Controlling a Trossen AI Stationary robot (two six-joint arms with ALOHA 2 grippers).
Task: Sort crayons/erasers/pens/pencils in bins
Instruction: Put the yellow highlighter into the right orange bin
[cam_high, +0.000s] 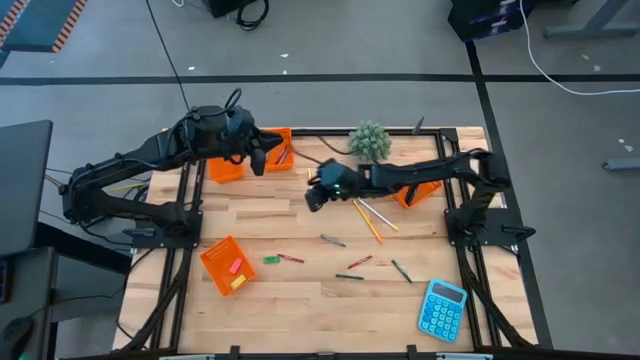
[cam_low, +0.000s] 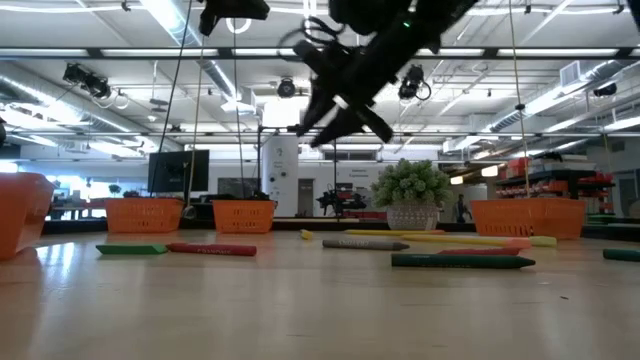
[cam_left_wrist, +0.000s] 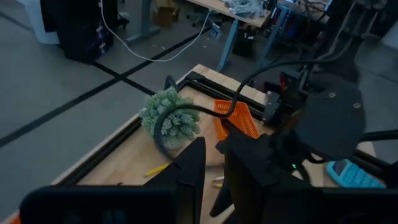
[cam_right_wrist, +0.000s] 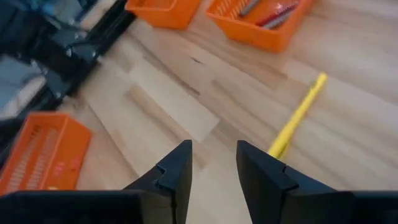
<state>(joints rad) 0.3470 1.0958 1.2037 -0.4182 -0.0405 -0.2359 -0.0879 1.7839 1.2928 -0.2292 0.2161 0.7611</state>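
I read L to R in the high view. Bin (cam_high: 226, 265) lower left holds erasers (cam_high: 237, 267). Left hand (cam_high: 258, 157) at upper left, fingers a slit apart, empty, btwn two bins (cam_high: 224, 168) by the worktop (cam_high: 300, 300) back edge. Right hand (cam_high: 314, 198) at centre, spread, empty. Nearest pencil lies partly under it, long axis diagonal, so right arm's closer. Crayons (cam_high: 290, 258) lower centre. Fourth bin (cam_high: 418, 192) under right arm, contents unclear.
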